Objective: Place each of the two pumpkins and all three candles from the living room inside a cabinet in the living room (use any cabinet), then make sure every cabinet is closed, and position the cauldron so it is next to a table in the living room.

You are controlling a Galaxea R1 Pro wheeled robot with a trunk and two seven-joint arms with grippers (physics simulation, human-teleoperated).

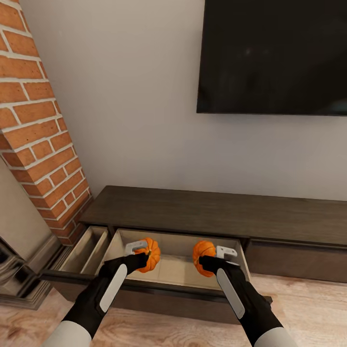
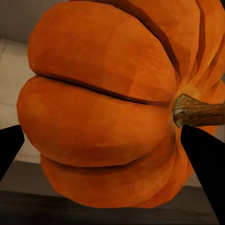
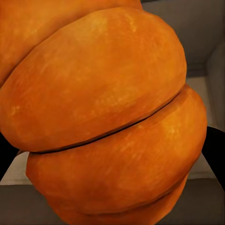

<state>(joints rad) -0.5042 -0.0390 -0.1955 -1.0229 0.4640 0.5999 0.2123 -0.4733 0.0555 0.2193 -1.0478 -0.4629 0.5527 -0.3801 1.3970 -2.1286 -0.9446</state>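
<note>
Both arms are reaching forward and down over the long, low dark brown cabinet (image 1: 212, 212) standing against the pale wall, and each is holding a bright orange pumpkin over the pulled-out drawer (image 1: 176, 270) with its light-wood inside.

The left tool (image 1: 140, 258) is gripping the left pumpkin (image 1: 149, 254), its black fingers (image 2: 9, 147) pressing against either side of the ribbed body. In the left wrist view this pumpkin (image 2: 103, 108) is looming large, with its short brown stem (image 2: 197, 111) pointing sideways, so the fruit is lying tilted in the grip and not standing upright.

The right tool (image 1: 212, 262) is clamping on the right pumpkin (image 1: 203, 257), which is sitting at the far end of the arm, over the right half of the same drawer. In the right wrist view that pumpkin (image 3: 108, 117) is showing only its rounded ribs, with a dark finger (image 3: 215, 154) just peeking past either edge.

The two pumpkins are hanging near one another but apart, with pale drawer floor showing between them. Whether either is touching the drawer floor I cannot tell.

Beside this drawer, towards the brick chimney (image 1: 38, 120), a second narrower drawer (image 1: 86, 248) is also standing open. Above the cabinet a dark television (image 1: 274, 55) is hanging on the wall, and pale wooden floor (image 1: 308, 303) is showing below the cabinet front.
</note>
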